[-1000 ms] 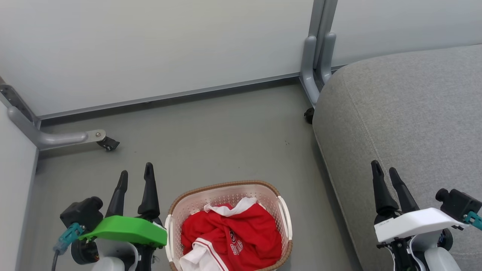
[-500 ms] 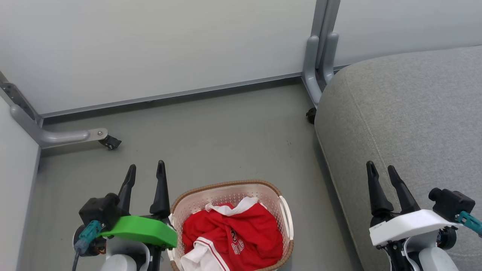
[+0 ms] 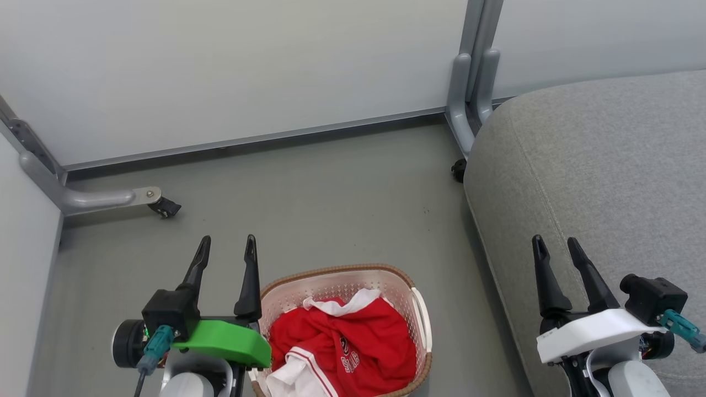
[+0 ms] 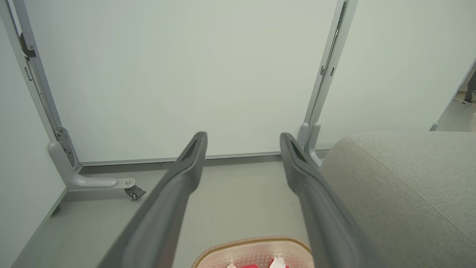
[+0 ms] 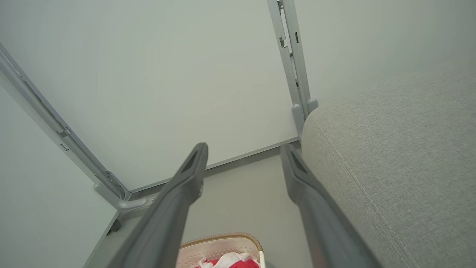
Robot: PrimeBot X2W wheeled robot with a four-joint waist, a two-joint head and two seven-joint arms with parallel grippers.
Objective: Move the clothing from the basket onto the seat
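The cream basket [image 3: 411,300] with a brown rim stands on the grey floor at the bottom middle of the head view, and the red clothing [image 3: 353,342] with white trim lies bunched inside it. My left gripper [image 3: 228,244] is open, just left of the basket, fingers pointing away from me. My right gripper [image 3: 556,245] is open over the near edge of the light-grey seat [image 3: 606,165] at the right. The left wrist view catches the basket rim [image 4: 253,242] below its open fingers [image 4: 186,175]; the right wrist view shows the basket [image 5: 223,242] and the seat [image 5: 401,149].
Pale wall panels close the space behind and at the left. A grey panel foot with a castor [image 3: 157,203] lies on the floor at the left, and an upright post [image 3: 469,94] stands at the seat's far corner. Bare floor [image 3: 331,204] stretches beyond the basket.
My left gripper has moved right, close beside the basket, and rolled a little, its fingers still level. The right gripper has shifted slightly left. The head view has drifted a little.
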